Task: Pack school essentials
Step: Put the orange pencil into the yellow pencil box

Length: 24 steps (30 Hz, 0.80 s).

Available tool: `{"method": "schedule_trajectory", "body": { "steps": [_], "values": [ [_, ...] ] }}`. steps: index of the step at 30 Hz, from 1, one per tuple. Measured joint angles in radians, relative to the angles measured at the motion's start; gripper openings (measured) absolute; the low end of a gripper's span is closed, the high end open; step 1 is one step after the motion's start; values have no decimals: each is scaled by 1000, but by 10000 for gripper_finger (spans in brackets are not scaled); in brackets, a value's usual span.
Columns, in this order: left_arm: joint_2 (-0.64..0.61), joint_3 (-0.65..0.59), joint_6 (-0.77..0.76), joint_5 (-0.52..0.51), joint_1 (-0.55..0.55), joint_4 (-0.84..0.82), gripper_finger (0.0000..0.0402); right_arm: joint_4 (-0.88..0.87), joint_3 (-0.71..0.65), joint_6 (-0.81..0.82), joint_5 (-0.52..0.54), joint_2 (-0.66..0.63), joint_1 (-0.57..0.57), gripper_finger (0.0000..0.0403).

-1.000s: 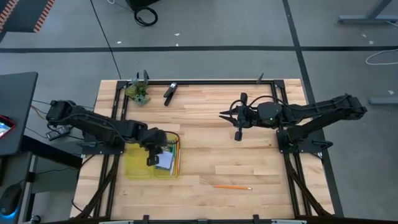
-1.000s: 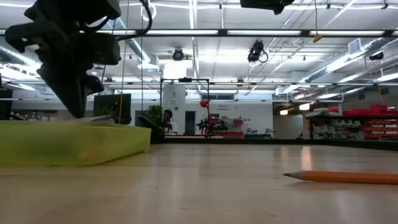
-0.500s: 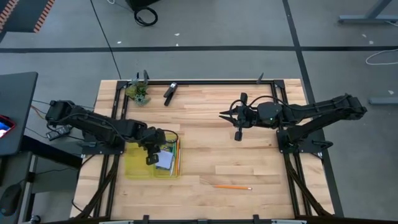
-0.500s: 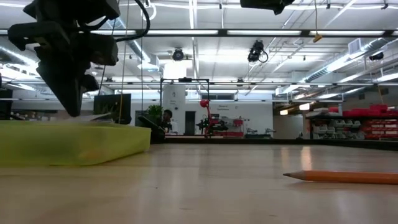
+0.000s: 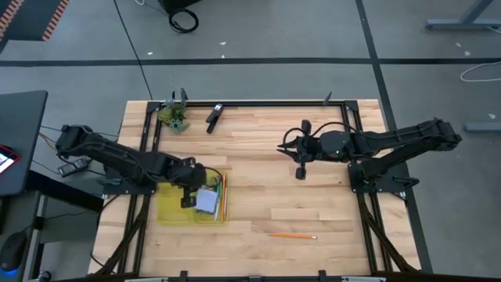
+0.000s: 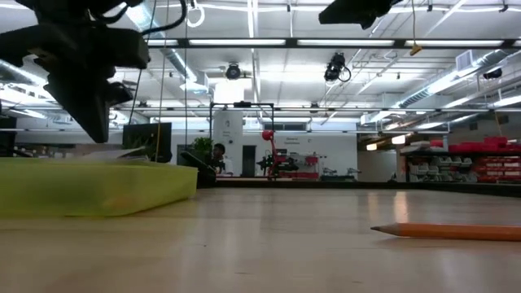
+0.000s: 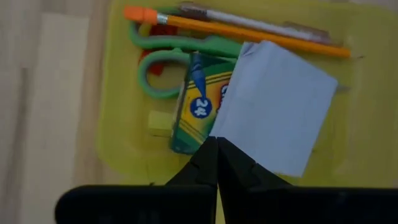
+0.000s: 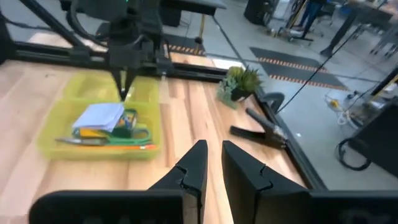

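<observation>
A yellow tray (image 5: 168, 213) sits at the table's left and holds green-handled scissors (image 7: 180, 53), an orange pencil (image 7: 249, 31), a pen (image 7: 261, 23), a crayon box (image 7: 199, 102) and a pale blue notepad (image 7: 273, 115). The notepad lies partly on the crayon box. My left gripper (image 7: 216, 148) hangs shut just above the tray's contents, pointing steeply down, with nothing held. A second orange pencil (image 5: 293, 235) lies flat on the wood near the front edge. My right gripper (image 8: 212, 155) waits raised over the table's right half. Its fingers stand a narrow gap apart with nothing between them.
A black oblong tool (image 5: 214, 116) and a small green plant (image 5: 174, 117) sit at the far left edge. A black frame rail (image 5: 274, 103) runs along the far edge. Bare wood lies between the tray and the loose pencil.
My left gripper has tipped a little over the tray and drawn slightly up and away from the notepad, which now shows more fully. My right gripper has tipped slightly downward in place.
</observation>
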Motion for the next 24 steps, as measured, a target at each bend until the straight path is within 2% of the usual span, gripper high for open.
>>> {"method": "schedule_trajectory", "body": {
  "steps": [5,13,19,24],
  "values": [
    [-18,-12,6,-66,-51,28,7,9,2,19,-70,28,0,55],
    [-61,-68,26,-99,-77,107,4,26,1,19,-83,107,-22,55],
    [-180,-105,55,-108,-55,166,4,27,6,60,-183,125,-60,58],
    [-302,-171,66,-116,-16,263,5,20,5,100,-222,174,-61,73]
  ]
}}
